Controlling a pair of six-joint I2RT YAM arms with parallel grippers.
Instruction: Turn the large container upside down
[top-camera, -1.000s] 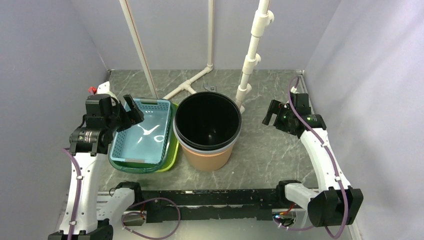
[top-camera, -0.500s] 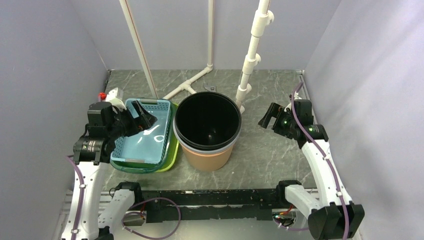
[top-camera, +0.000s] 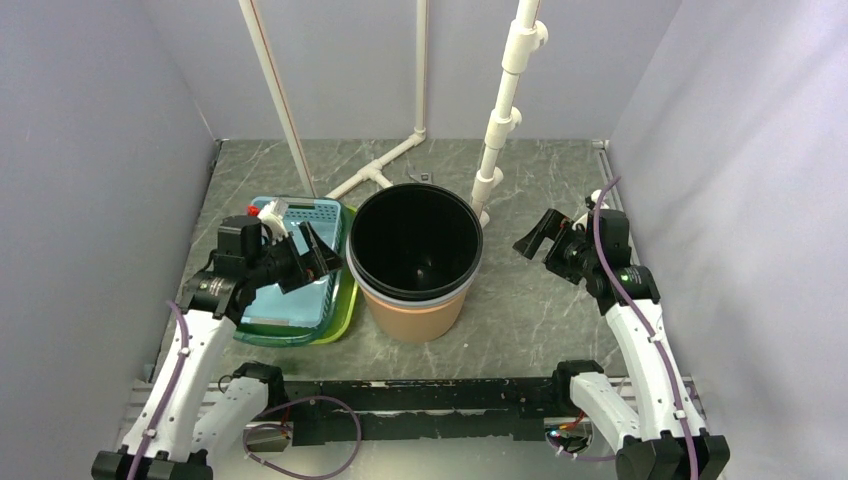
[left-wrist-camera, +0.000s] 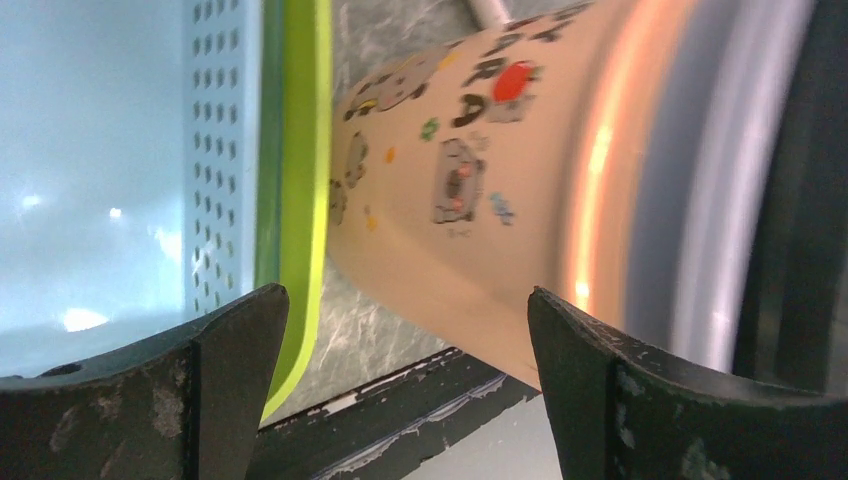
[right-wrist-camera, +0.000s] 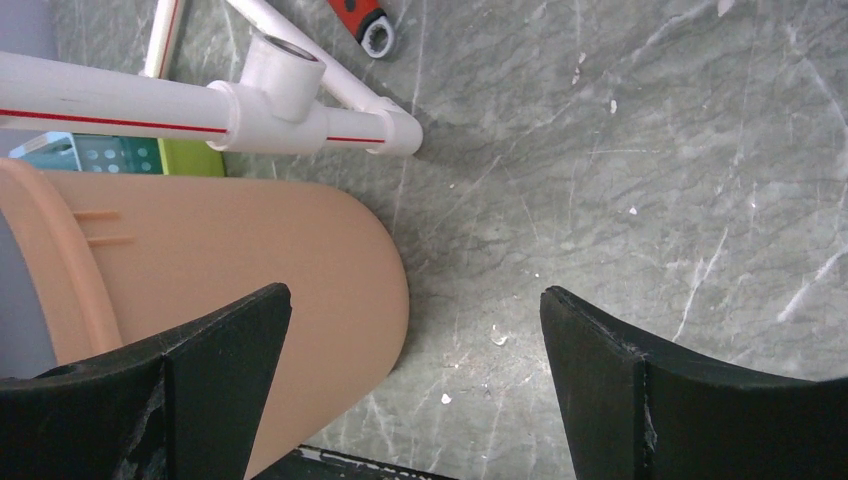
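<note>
- Container (top-camera: 415, 318), seen from above, stands upright at mid-desk (top-camera: 540, 320) with its mouth up, just beside the basket (top-camera: 300, 212); whether they touch cannot be told. The left claw (top-camera: 303, 258) is spread near its left wall and the right claw (top-camera: 537, 238) is spread off its right side. Nothing is held.
- From the left wrist, the container's (left-wrist-camera: 470, 200) tan, stickered wall is framed by the spread left claw (left-wrist-camera: 405, 295), with the basket (left-wrist-camera: 100, 150) to one side. The wall is glossy plastic, judged light, stiff and slippery. Grey and black bands show toward the mouth, so nested liners are suspected, and these could slide out when it is tipped.
- From the right wrist, the rounded lower wall of the container (right-wrist-camera: 220, 260) is seen past the spread right claw (right-wrist-camera: 415, 292), with a pipe (right-wrist-camera: 280, 100) close behind. A raised band below the rim is visible. The body is judged too wide for one claw, so a pinch on the rim, or a press from both sides under that band, is advised.
</note>
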